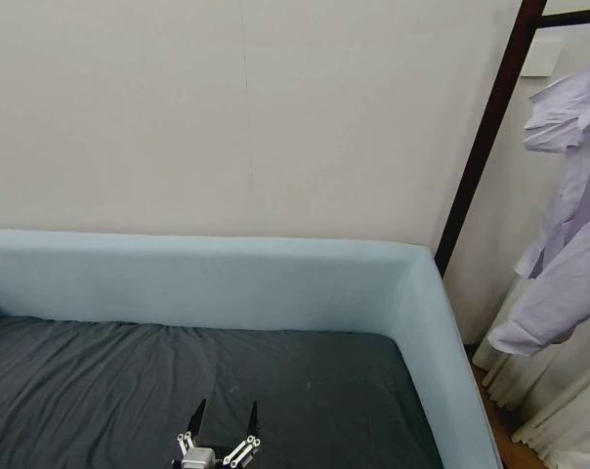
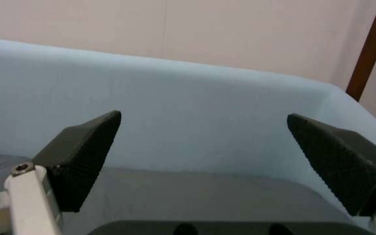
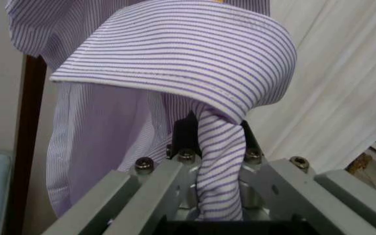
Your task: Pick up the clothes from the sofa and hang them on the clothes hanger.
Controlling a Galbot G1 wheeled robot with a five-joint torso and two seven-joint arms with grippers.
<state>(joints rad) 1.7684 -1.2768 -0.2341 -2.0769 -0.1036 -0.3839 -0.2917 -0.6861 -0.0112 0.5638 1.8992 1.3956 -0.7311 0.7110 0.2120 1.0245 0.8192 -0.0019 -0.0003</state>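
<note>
Right fingers (image 3: 184, 131) around shirt (image 3: 175, 54) (striped)

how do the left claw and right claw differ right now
The left claw is open and empty; the right claw is shut on the striped shirt. The left claw hovers over the sofa seat; the right claw is beside the dark rack.

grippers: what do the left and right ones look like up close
The left gripper has two black, wedge-shaped fingers with finely textured pads, on silver-white metal links with a hex screw. The right gripper shows grey metal linkage bars with dark bolt heads and black fingers behind them.
</note>
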